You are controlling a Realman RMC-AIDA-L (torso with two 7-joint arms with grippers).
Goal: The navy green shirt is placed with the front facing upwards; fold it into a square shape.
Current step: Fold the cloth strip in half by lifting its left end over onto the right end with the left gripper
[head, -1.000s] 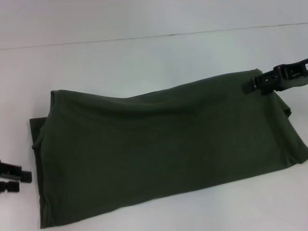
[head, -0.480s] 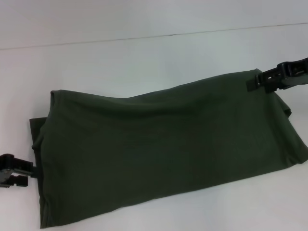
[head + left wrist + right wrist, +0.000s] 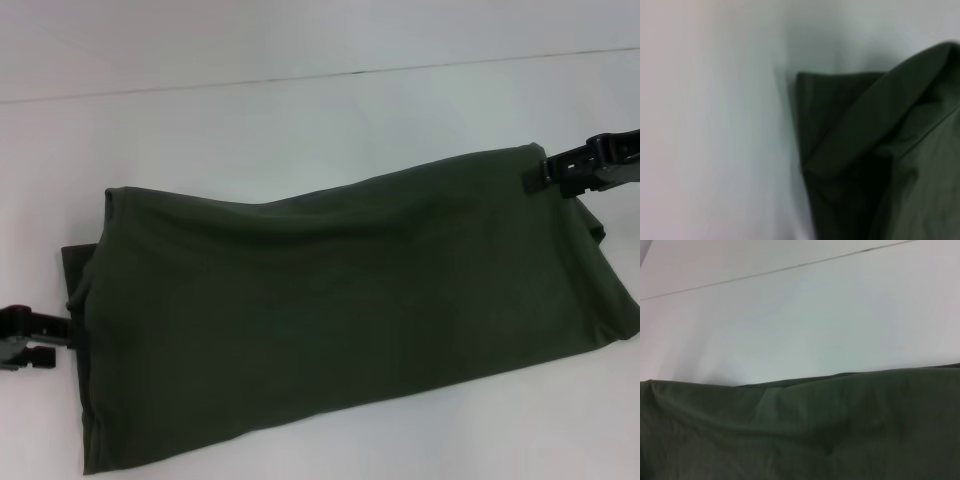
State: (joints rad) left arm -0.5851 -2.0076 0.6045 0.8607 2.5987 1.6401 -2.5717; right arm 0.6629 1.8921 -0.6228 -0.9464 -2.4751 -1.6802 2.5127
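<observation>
Shirt (image 3: 340,310) on a white table (image 3: 300,110), one garment between two black grippers. At the left edge of the head view, the left gripper (image 3: 52,338) sits low beside the shirt's left end, its two dark fingers pointing toward the cloth and reaching the fabric edge; whether they pinch anything cannot be told. The navy green shirt lies as a single long folded band running from lower left to upper right across the table, plain green side up, no print visible. Its left end shows a second layer peeking out from under the top one, a narrow strip along the edge. The left wrist view shows that same corner (image 3: 875,160) close up: a rounded fold of the upper layer lying over a flatter lower layer, white table to the side. The right wrist view shows the shirt's far long edge (image 3: 800,435) lying soft and slightly wavy against the table, with one thin dark seam line (image 3: 790,269) crossing the surface beyond. At the right, the right gripper (image 3: 548,172) hovers by the shirt's upper right corner, open and holding nothing.
</observation>
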